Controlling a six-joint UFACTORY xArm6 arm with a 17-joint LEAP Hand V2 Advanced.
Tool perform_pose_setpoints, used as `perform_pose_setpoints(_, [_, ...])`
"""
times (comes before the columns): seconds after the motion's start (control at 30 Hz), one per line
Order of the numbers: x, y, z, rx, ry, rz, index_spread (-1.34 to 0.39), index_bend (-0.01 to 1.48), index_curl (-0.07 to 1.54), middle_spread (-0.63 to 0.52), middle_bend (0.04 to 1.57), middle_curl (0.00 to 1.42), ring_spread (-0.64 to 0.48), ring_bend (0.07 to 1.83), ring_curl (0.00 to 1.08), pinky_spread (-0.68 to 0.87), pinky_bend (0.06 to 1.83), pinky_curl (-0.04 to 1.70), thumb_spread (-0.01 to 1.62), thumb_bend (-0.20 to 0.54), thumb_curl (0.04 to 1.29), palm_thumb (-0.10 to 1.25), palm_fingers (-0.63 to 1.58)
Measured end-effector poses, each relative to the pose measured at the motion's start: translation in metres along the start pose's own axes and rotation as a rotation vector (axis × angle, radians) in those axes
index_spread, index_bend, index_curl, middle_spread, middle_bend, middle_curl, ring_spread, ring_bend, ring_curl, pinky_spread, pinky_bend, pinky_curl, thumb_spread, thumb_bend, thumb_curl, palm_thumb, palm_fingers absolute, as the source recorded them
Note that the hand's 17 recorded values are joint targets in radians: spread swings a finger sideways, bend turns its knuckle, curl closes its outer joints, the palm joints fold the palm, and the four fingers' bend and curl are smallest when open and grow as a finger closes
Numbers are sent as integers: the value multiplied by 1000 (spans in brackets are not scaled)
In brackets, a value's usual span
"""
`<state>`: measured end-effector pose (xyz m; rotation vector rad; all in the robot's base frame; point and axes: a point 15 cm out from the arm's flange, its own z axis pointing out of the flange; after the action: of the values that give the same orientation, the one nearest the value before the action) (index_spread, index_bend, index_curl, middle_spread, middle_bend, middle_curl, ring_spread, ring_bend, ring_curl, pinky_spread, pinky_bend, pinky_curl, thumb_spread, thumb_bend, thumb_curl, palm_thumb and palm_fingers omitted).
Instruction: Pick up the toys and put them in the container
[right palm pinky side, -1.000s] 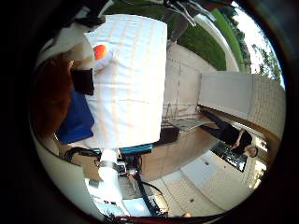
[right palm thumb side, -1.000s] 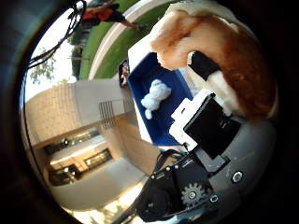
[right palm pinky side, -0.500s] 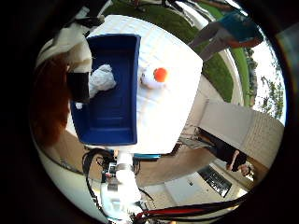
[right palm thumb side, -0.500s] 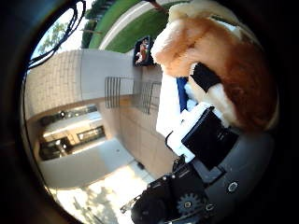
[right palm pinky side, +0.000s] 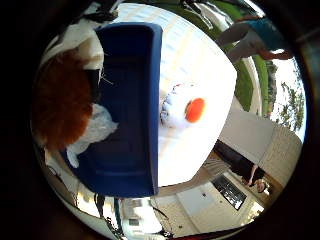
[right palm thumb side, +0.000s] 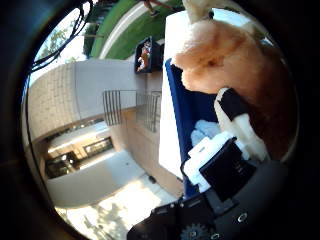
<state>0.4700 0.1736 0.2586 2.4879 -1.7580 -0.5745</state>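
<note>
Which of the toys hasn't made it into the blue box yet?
The white toy with the orange part, lying on the white table beside the blue box; the small white toy lies inside.

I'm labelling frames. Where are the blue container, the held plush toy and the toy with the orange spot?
blue container (right palm pinky side: 131, 150): little finger side palm view, inner floor.
brown plush toy (right palm thumb side: 225, 60): thumb side palm view, furry body.
white toy with orange spot (right palm pinky side: 186, 109): little finger side palm view, its orange spot.

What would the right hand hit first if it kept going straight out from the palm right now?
Likely the blue container: the right hand, curled around the orange plush toy, faces its open inside, where a white plush toy lies. That white toy or the bin floor comes first; depth is unclear.
</note>
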Motion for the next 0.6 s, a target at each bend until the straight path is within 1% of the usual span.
perform_pose_setpoints(0.03, [0,3,2,-16,-3,-19,-499,427,747,-18,504,617,177,966,472,326,1236,674,1191,-25,570,847,-248])
perform_pose_setpoints(0.1, [1,10,4,-47,-10,-59,-489,355,673,14,370,541,221,788,391,367,1108,604,1186,-22,561,852,-263])
perform_pose_setpoints(0.13, [1,13,5,-58,-13,-77,-485,313,641,24,319,512,237,728,362,380,1047,572,1183,-21,557,856,-247])
perform_pose_setpoints(0.17, [2,15,4,-66,-15,-94,-487,296,626,27,295,499,243,704,352,390,1017,556,1183,-21,555,856,-235])
perform_pose_setpoints(0.2, [4,16,-1,-56,-16,-99,-484,237,583,36,237,467,262,640,325,409,951,519,1181,-21,550,858,-194])
perform_pose_setpoints(0.27, [15,17,-16,-31,-20,-91,-482,182,536,43,179,435,276,572,302,426,872,474,1173,-25,542,848,-141])
perform_pose_setpoints(0.43, [50,27,-51,24,-32,-63,-459,155,451,50,161,386,276,495,284,433,707,393,1154,-28,530,821,-85])
perform_pose_setpoints(0.53, [75,34,-72,69,-33,-46,-444,148,435,51,169,380,271,487,283,432,679,378,1149,-31,527,812,-71])
perform_pose_setpoints(0.6, [94,42,-80,80,-36,-16,-426,142,419,51,184,378,265,483,284,432,655,364,1146,-33,525,803,-47])
